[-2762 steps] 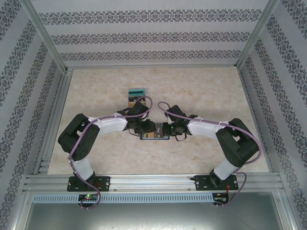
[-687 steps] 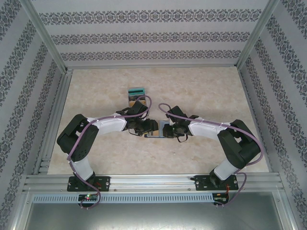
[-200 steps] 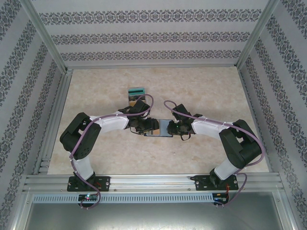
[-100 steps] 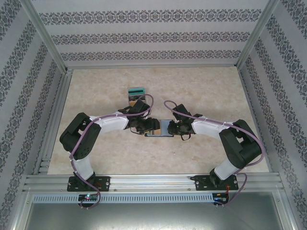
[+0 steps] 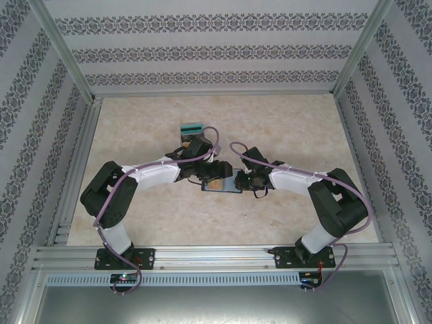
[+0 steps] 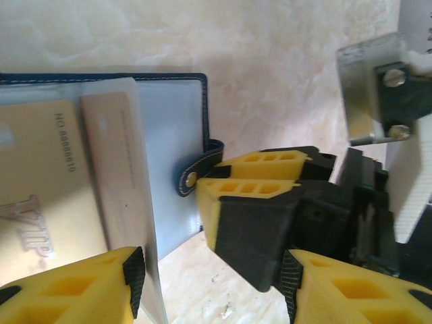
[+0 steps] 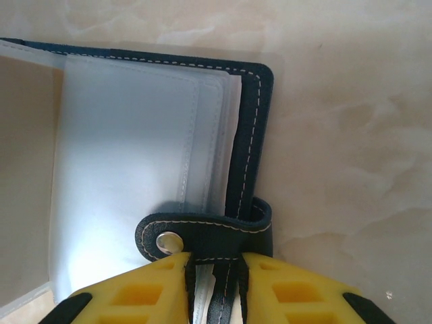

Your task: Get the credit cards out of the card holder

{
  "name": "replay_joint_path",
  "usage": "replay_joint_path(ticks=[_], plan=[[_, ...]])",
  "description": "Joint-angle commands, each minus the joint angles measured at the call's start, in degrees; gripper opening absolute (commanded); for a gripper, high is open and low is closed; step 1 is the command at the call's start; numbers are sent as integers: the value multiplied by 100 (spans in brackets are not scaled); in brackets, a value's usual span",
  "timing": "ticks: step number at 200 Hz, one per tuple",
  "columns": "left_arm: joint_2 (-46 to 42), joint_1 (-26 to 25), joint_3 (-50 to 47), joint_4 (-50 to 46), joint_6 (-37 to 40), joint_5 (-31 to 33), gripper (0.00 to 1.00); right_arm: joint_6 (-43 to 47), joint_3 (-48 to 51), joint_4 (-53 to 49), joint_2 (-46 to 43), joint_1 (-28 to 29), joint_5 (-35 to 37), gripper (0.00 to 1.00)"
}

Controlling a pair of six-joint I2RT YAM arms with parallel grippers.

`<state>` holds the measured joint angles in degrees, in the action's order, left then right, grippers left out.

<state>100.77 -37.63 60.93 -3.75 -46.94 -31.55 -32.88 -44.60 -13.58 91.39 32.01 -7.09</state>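
Top view: a small navy-blue folding card holder lies open on the marbled beige table at mid-frame, between the left claw and the right claw; a tan wooden box with a teal top stands just beyond the left arm. Left wrist view: the card holder fills the upper left, with two pale gold rectangular plastic credit cards inside its clear sleeves. The left claw, at the lower edge, is spread, and a raised sleeve edge lies beside one of its pads. The right claw presses on the snap tab at centre. Right wrist view: the right claw, at bottom centre, is pressed onto the card holder's navy edge at the snap tab.
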Motion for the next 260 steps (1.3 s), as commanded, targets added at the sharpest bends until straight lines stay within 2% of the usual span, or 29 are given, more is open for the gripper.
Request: replay_joint_path(ticks=[1,42,97,132,153,177,195,260], plan=[[148,-130,271,143,94,-207,58,-78,144,-180,117,50,-114,28],[460,-192,538,104,142,-433,58,-126,245,-215,-141,-43,3,30],[220,-59,208,12,23,115,57,-113,234,-288,-553,-235,-20,28],[265,115,-16,-38,-147,275,51,-157,102,-316,-709,-213,39,24],[353,141,-17,-157,-178,372,43,-123,-11,-383,-763,-173,94,24],[420,168,-37,-148,-222,380,41,-78,-139,-337,-556,-156,-99,20],[467,170,-2,-151,-220,347,41,-69,-266,-312,-268,-117,-243,12],[601,177,26,-101,-274,233,40,-26,-322,-206,259,-4,-337,6]])
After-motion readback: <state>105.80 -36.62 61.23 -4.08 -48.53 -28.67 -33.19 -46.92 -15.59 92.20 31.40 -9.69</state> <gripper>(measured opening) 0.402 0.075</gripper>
